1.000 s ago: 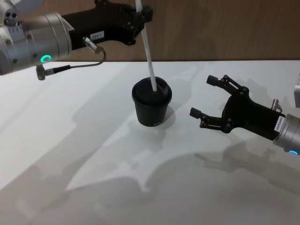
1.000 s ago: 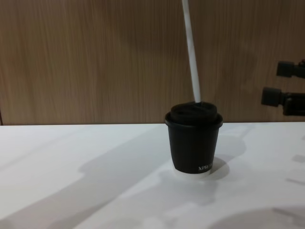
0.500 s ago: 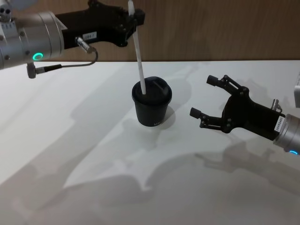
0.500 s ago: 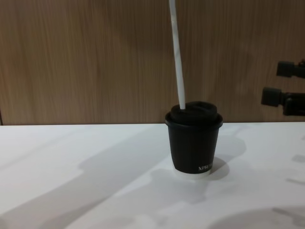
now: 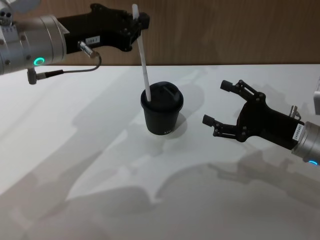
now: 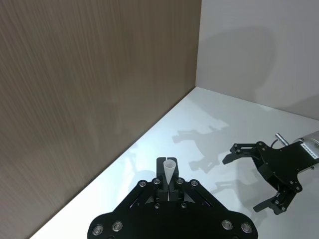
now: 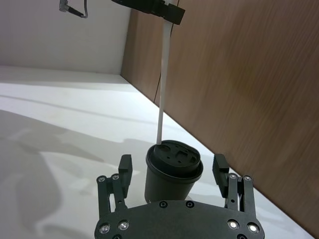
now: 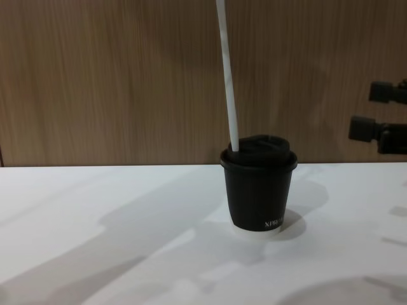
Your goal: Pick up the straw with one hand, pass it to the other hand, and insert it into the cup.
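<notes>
You have cup (image 5: 162,112) on table (image 5: 100,165), straw (image 5: 142,55) tip at cup's top left edge, left gripper (image 5: 136,22) above, right gripper (image 5: 216,102) apart rightward

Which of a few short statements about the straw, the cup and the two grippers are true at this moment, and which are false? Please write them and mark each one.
1. The left gripper holds the straw near its upper end. True.
2. The right gripper is shut on the cup. False: it is open, holds nothing and is apart from the cup, on the cup's right.
3. The cup stands upright on the white table with its lid on. True.
4. The straw lies flat on the table. False: it is nearly upright, with its lower end at the left edge of the lid.
</notes>
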